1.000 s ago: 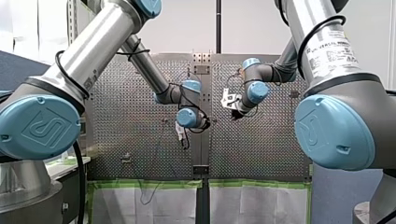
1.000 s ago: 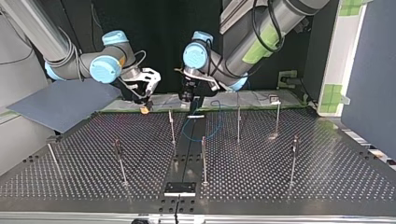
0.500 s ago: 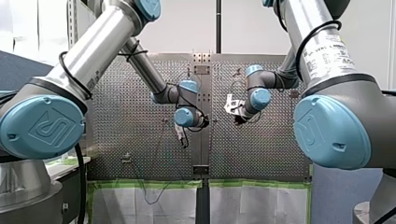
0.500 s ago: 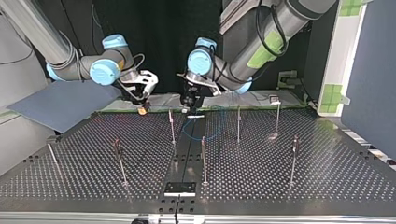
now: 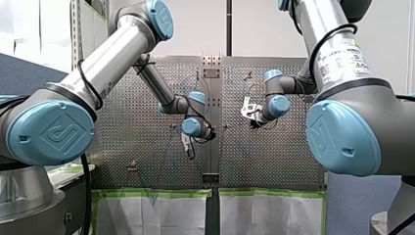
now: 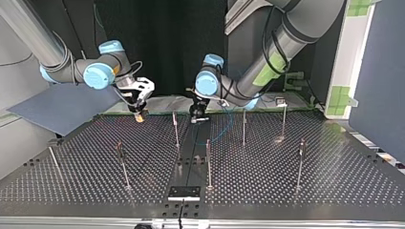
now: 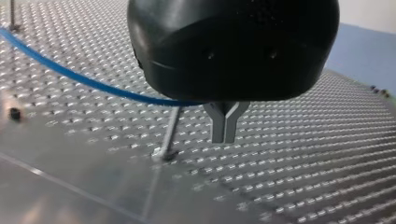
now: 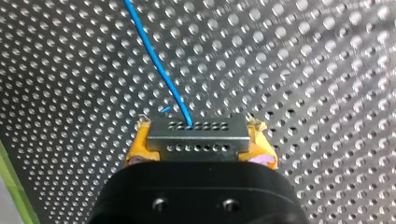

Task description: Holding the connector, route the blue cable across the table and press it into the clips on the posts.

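Observation:
In the right wrist view my right gripper (image 8: 199,142) is shut on the grey connector (image 8: 196,131), one yellow pad on each end. The blue cable (image 8: 156,63) leaves the connector over the perforated table. The top view shows my right gripper (image 6: 139,116) low over the table at the back left. My left gripper (image 6: 197,117) is just right of it, near the middle. Its metal fingers (image 7: 218,127) are pressed together, and the blue cable (image 7: 88,81) runs into the fork at their root. A thin post (image 7: 170,133) stands beside them. The cable (image 6: 220,134) loops loosely past the posts (image 6: 175,130).
Several thin posts stand across the table (image 6: 296,200), among them ones at the top view's middle (image 6: 208,164) and right (image 6: 300,162). A black plate (image 6: 184,192) lies at the near edge. A blue-grey board (image 6: 62,107) leans at the left.
My right gripper has carried the connector toward the top view's left and lower. My left gripper has come down closer to the table, still shut.

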You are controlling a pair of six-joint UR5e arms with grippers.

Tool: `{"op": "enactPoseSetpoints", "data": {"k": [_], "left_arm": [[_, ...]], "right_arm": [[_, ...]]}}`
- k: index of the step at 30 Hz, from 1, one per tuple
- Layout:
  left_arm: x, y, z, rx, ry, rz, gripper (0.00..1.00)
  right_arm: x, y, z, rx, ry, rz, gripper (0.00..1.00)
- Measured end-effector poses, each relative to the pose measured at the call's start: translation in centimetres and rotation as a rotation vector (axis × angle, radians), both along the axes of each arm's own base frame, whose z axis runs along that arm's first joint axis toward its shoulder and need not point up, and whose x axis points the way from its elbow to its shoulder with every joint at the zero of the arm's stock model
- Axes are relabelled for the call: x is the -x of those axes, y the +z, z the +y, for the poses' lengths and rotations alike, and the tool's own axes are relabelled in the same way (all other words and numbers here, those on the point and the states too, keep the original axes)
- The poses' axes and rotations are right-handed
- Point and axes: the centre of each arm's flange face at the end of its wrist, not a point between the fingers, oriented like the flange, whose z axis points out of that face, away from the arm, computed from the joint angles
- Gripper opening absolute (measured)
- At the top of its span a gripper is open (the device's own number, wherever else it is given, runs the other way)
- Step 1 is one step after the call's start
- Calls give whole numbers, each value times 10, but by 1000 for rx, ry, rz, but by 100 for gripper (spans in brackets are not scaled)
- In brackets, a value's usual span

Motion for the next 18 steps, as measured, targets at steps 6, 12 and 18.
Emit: {"op": "enactPoseSetpoints", "data": {"k": [6,12,18], "left_arm": [[-22,21,0,21,11,-39,2],[-36,41,-5,35,7,-67,15],[-34,43,-8,15,3,-47,67]], "right_arm": [[11,-2,-13,6,-15,-17,0],[17,-6,-21,6,-21,-17,0],[21,-6,-24,8,-23,-17,0]]}}
